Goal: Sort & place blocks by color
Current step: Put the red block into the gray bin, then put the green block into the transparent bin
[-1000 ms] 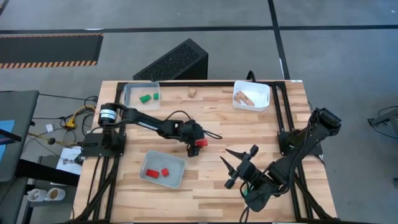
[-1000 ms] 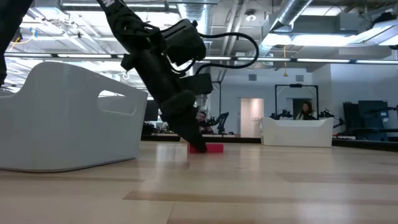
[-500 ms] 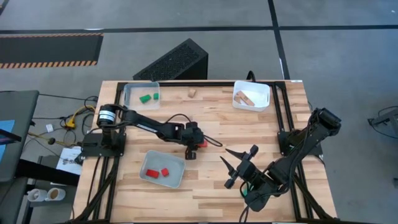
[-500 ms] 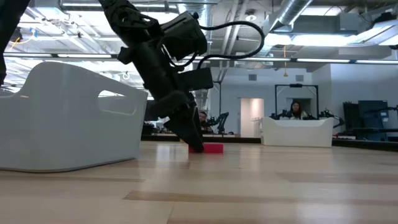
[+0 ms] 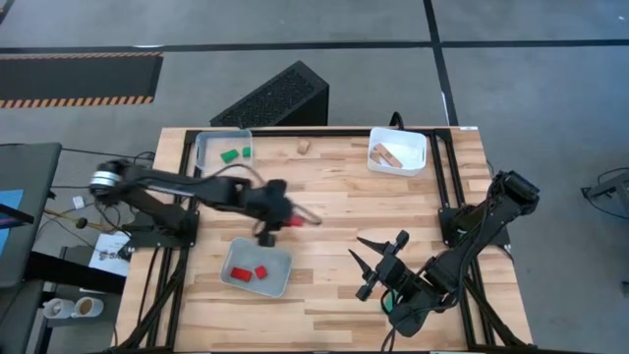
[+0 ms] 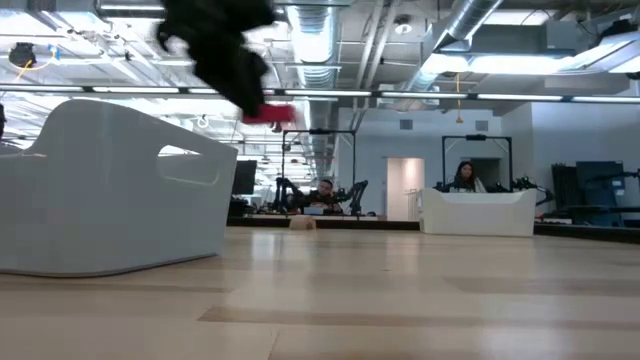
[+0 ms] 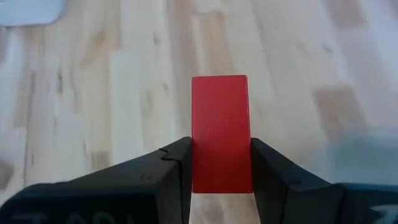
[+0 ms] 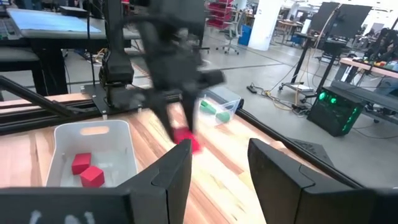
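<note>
1. Since a second ago: left gripper point(image 5: 280, 222) lifted off the table with the red block point(image 5: 293, 220), shifted toward the robot's left, now just above the far edge of the near tray point(image 5: 278, 258). Was down at the wood at table centre; in the low view block point(image 6: 268, 114) now high above the tabletop.
2. Nearest: right gripper point(image 5: 378, 264) parked at the near right of the table point(image 5: 334, 187), fingers spread wide, nothing between them. Unchanged from earlier.
3. Near left-centre: tray holding two red blocks point(image 5: 249, 272), lying side by side, maybe touching — hard to tell from above. Same pair seen in right wrist view point(image 8: 86, 170).
4. Left wrist view: fingers point(image 7: 171, 177) clamped on both long sides of the red block point(image 7: 220, 132), narrow grip, block sticking out forward past the tips, bare wood planks below.
5. Right wrist view: left gripper point(image 8: 180, 118) blurred, red block point(image 8: 186, 139) at its tips, hanging over the table beyond the tray point(image 8: 61, 133).
6. Far left corner: clear tray point(image 5: 203, 144) with two green blocks point(image 5: 235, 152) close together.
7. Far edge, middle: single plain wood block point(image 5: 305, 146) alone on the table, well apart from both far trays. Shows small at the far edge in low view point(image 6: 297, 223).
8. Far right corner: white tray point(image 5: 420, 146) with light wood blocks point(image 5: 386, 154), long pieces lying crossed or stacked.
</note>
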### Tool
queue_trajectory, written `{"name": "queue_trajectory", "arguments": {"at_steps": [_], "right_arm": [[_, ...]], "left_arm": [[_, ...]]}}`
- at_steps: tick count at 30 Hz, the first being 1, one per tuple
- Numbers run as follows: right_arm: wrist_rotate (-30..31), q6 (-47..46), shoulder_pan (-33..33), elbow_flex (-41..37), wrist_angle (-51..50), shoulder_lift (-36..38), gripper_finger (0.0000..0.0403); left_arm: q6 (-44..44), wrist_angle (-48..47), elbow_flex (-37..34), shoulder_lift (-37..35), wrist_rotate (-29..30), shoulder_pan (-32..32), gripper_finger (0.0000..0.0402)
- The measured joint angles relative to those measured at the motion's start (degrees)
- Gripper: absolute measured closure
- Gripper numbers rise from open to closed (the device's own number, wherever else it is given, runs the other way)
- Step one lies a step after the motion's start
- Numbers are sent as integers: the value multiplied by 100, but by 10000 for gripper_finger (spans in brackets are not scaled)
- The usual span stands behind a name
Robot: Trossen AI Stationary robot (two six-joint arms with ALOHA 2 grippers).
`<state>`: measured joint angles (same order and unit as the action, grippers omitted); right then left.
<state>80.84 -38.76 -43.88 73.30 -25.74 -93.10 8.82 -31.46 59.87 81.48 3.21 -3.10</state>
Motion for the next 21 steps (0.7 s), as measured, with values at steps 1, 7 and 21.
{"name": "queue_trajectory", "arguments": {"at_steps": [1,7,21], "right_arm": [[2,2,0,1,-2,0,223],[0,4,65,2,-44,0,223],[-585,-44,621,0,105,0,223]], "left_arm": [[31,-73,-187,-277,-36,-110,314],[11,-32,-1458,-1832,-430,-1010,314],[-1375,694,-2383,-2326,-636,-2283,187]]}}
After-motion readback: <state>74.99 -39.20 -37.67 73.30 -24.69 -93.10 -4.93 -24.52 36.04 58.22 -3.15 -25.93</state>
